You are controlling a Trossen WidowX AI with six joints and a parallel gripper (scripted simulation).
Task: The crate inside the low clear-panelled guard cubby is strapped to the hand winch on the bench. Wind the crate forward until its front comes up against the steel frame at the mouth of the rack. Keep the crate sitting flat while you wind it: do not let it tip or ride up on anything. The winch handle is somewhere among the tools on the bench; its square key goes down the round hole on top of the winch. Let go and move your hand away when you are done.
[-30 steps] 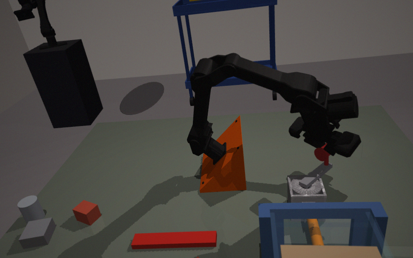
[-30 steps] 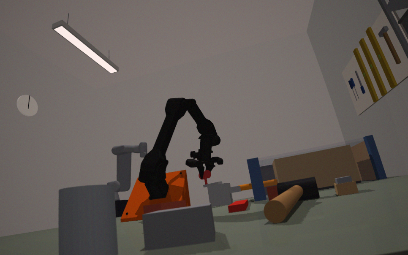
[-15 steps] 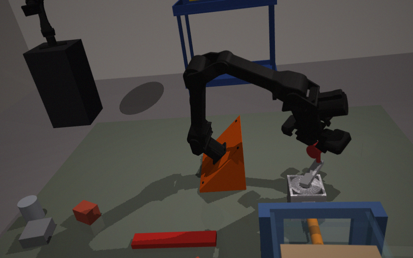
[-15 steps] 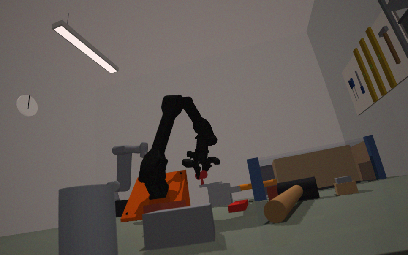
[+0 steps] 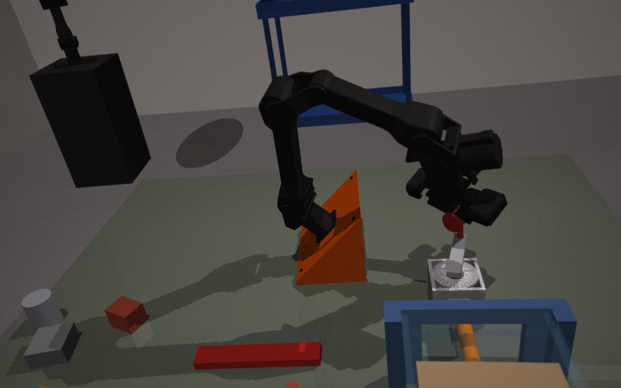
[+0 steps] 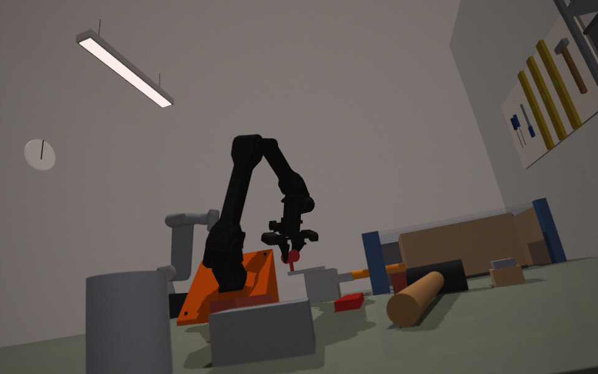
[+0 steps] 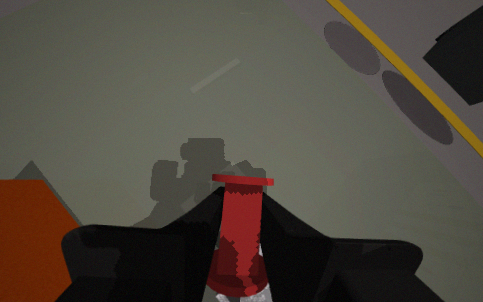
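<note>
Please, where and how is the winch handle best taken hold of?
Probably by the red upright grip, from above, jaws on opposite sides: it stands up from the free end of the flat crank, and its red rim should help stop slipping.

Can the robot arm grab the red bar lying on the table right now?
Probably not yet: its gripper is shut on the winch handle's red grip. It would likely have to let go first. Nothing seems to cover the red bar, though.
</note>
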